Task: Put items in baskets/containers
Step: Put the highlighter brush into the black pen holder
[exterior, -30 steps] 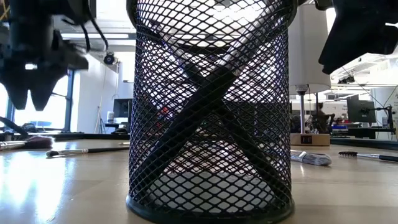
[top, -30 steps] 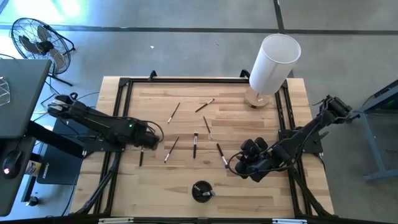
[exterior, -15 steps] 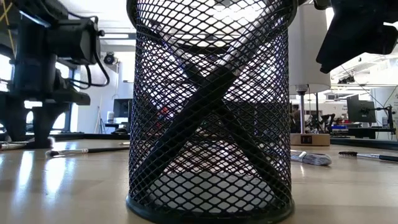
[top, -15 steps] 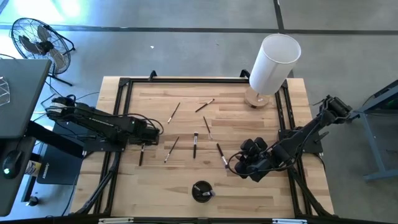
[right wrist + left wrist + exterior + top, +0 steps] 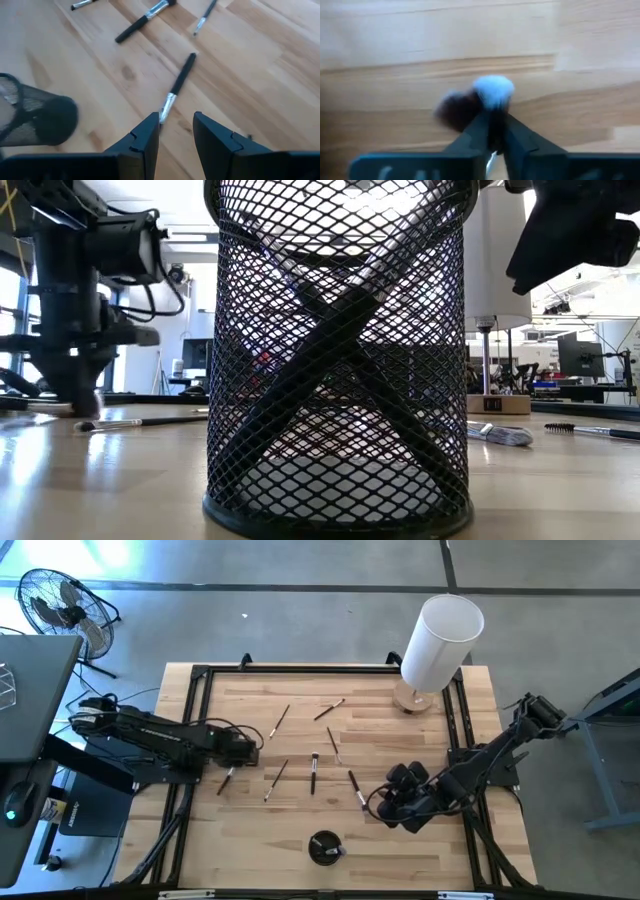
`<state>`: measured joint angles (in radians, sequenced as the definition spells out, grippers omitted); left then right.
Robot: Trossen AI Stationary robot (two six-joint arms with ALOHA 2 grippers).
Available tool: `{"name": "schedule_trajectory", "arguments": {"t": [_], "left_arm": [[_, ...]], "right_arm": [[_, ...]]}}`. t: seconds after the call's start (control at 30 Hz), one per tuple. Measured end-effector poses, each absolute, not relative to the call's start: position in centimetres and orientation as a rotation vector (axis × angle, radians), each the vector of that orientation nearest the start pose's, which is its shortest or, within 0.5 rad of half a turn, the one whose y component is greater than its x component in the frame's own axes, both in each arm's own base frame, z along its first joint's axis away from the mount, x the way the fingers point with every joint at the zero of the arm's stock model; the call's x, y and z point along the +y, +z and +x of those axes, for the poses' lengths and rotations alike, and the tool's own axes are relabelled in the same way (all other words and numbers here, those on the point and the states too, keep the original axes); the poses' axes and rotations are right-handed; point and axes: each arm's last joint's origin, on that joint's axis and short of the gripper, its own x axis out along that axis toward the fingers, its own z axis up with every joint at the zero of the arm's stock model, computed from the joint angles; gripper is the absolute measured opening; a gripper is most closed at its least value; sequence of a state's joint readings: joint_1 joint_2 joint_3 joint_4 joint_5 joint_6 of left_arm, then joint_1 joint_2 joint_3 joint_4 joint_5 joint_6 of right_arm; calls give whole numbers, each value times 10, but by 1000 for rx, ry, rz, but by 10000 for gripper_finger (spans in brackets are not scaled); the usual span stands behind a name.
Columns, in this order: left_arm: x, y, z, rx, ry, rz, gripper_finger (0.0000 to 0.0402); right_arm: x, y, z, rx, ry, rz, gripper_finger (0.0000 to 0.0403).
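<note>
Gripping a brush (image 5: 225, 780) that slants away from the black cup (image 5: 324, 847), the left gripper (image 5: 236, 754) reaches low; the right gripper (image 5: 176, 134) hovers, jaws parted.

The high camera looks straight down on the whole table (image 5: 400, 840). The low one sits right against the black mesh cup (image 5: 338, 350) — shared overhead (image 5: 324, 847) — facing the room.

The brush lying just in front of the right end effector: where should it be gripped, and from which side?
Grip the brush probably at the middle of its dark handle, past the silver ferrule. It lies flat on the table, apart from the others, so the open right end effector should come straight down, with its jaws across the shaft.
</note>
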<state>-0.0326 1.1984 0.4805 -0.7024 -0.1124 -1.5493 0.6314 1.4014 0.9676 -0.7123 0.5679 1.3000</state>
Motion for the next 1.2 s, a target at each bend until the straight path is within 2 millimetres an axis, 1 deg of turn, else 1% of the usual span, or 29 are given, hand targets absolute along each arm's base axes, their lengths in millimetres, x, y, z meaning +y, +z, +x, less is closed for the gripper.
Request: {"name": "schedule_trajectory", "arguments": {"t": [0.03,0.13,0.17,0.23,0.33,0.43,0.53,0.6,0.63,0.7,0.83,0.9,1.0,1.07,1.13,1.2], "left_arm": [[-2,139,166,1016,1086,-1181,17],[-5,148,182,979,935,-1178,31],[-8,154,187,967,891,-1169,31],[-18,173,201,890,793,-1152,24],[-39,203,216,767,684,-1052,8],[-68,243,230,550,536,-936,13],[-98,278,234,337,398,-740,10],[-115,294,234,275,283,-603,6],[-120,299,235,269,234,-516,6],[-129,302,238,271,161,-361,8],[-146,313,249,116,120,-287,6],[-159,312,254,61,61,-214,5],[-178,306,264,-30,-17,-160,4],[-189,297,272,-70,-51,-126,3],[-197,286,279,-100,-85,-108,3],[-203,279,285,-138,-140,-128,3]], "right_arm": [[143,232,220,776,-512,567,114],[149,233,219,759,-481,576,114],[151,233,219,752,-477,573,114],[154,234,217,740,-471,563,114],[158,234,214,726,-463,551,114],[161,235,212,718,-449,548,114],[163,235,210,720,-441,544,114],[163,235,210,720,-441,544,114],[163,234,210,722,-442,543,114],[163,234,210,728,-441,537,114],[162,234,210,731,-445,538,114],[162,234,210,731,-445,538,114],[162,234,210,732,-444,542,114],[162,234,210,739,-440,549,114],[163,234,210,742,-434,555,114],[163,234,210,742,-433,556,114]]}}
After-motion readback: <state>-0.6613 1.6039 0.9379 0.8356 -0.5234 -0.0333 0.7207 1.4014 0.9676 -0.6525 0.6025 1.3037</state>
